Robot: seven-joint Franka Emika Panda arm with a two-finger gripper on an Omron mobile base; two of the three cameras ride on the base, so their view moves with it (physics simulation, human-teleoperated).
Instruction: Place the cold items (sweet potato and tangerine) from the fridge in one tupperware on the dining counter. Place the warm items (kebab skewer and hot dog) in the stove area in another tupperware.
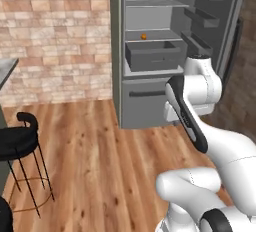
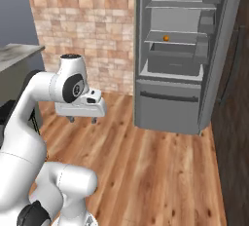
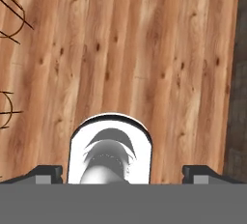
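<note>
From the camera on the left of the base, the fridge [image 1: 150,51] is standing open against a brick wall [image 1: 55,36], its pale shelves bare except for a small bright orange ball, the tangerine [image 1: 144,36], which is sitting on the shelf just above the pulled-out grey drawer [image 1: 152,56]. The white arm is folding up in front of the fridge's lower right, and a black bar stool [image 1: 20,141] is standing on the wooden floor [image 1: 100,146] at the far left. From the camera on the right of the base, the fridge [image 2: 180,54] is showing the same tangerine [image 2: 166,38] resting on the shelf above the open drawer [image 2: 175,59]. The gripper [image 2: 82,120] is hanging well apart from the fridge, pointing down at the floor [image 2: 155,171], its two short fingers standing wide and holding nothing. From the camera on the hand, the gripper [image 3: 123,172] is looking straight down at bare wooden planks [image 3: 144,49], its two dark fingertips [image 3: 46,172] sitting far apart at the lower edge with nothing between them, and thin black stool wires [image 3: 12,20] are crossing the left edge.
</note>
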